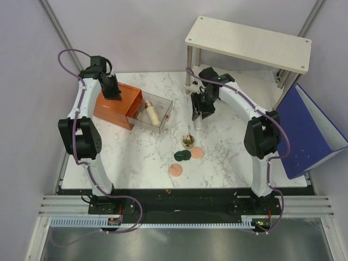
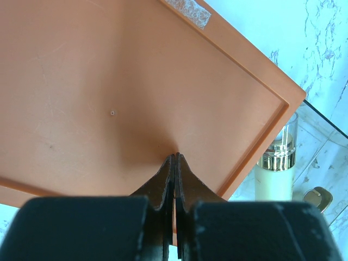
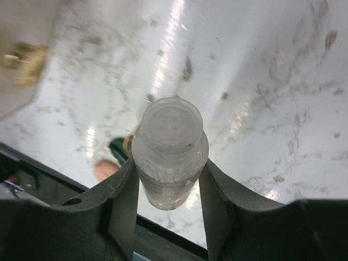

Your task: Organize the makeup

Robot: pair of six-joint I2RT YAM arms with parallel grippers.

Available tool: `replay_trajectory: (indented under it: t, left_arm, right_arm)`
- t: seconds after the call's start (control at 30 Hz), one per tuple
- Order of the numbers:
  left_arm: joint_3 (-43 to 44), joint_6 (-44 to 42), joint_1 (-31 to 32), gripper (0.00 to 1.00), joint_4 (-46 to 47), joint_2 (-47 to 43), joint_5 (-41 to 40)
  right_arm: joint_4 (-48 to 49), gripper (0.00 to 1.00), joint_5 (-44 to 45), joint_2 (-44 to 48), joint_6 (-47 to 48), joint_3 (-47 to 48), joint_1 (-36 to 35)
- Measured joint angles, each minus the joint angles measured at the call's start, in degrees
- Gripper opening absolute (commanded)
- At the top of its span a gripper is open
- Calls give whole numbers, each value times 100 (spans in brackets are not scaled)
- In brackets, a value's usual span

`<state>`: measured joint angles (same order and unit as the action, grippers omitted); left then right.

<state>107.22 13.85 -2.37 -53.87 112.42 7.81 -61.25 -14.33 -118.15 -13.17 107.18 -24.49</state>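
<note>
Right wrist view: right pincer (image 3: 169,175) clamped on the tube (image 3: 170,142). Left wrist view: left pincer (image 2: 175,159) pressed together on the box (image 2: 109,92). Only the top view shows both discs (image 1: 197,153).

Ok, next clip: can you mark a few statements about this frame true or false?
1. The right jaws grip the clear tube. True.
2. The cream bottle stands upright. False: it lies inside the clear drawer.
3. The left jaws are wide open. False: they are shut, over the orange box.
4. Two peach discs lie on the table. True.
5. The green compact is in the drawer. False: it lies on the table beside a disc.
</note>
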Motion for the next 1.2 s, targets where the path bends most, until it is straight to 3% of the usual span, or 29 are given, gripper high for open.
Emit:
replay_trajectory:
  t: [0.13, 0.3, 0.47, 0.8, 1.1, 1.2]
  left_arm:
    - [0, 0, 0, 2, 0, 2, 4]
    - [2, -2, -2, 2, -2, 2, 11]
    - [9, -17, -2, 2, -4, 4, 17]
    - [68, -26, -2, 2, -57, 42, 26]
    - [170, -26, -2, 2, -138, 107, 39]
    - [181, -26, -2, 2, -142, 116, 61]
  right_arm:
    - [525, 0, -756, 0, -101, 883, 0]
    - [1687, 0, -1700, -109, -793, 988, -52]
    - [2286, 0, -2159, -979, -1401, 2092, -326]
    - [2916, 1, -2295, -1735, -2116, 2638, -1178]
    - [2942, 14, -2031, -1790, -2162, 2634, -1392]
    - [2946, 23, -1856, -1790, -2133, 2634, -1392]
